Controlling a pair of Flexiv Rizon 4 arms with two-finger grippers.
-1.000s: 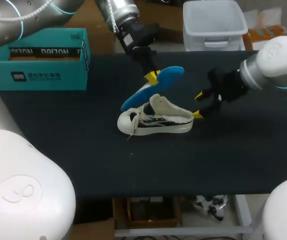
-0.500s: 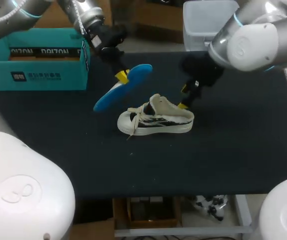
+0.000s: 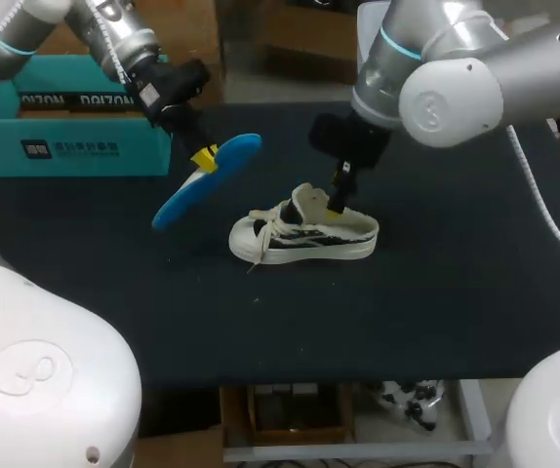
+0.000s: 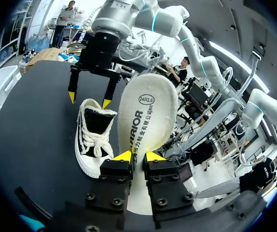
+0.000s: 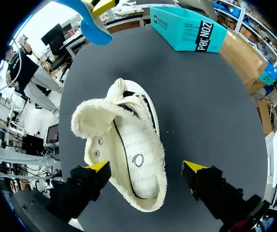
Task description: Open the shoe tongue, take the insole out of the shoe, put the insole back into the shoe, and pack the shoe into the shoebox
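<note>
While my left gripper (image 3: 203,157) pinches the light, likely bendy insole (image 3: 180,198) edgewise, upper left, my right gripper (image 3: 339,187) hangs open over the shoe (image 3: 304,239).

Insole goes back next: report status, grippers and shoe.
Left gripper shut on insole, held off table. Right gripper open, astride shoe at heel. Shoe upright, tongue open. Right gripper may block reinsertion.

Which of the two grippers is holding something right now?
The left gripper, shut on the blue insole in the air; the right gripper is open above the shoe, gripping nothing.
</note>
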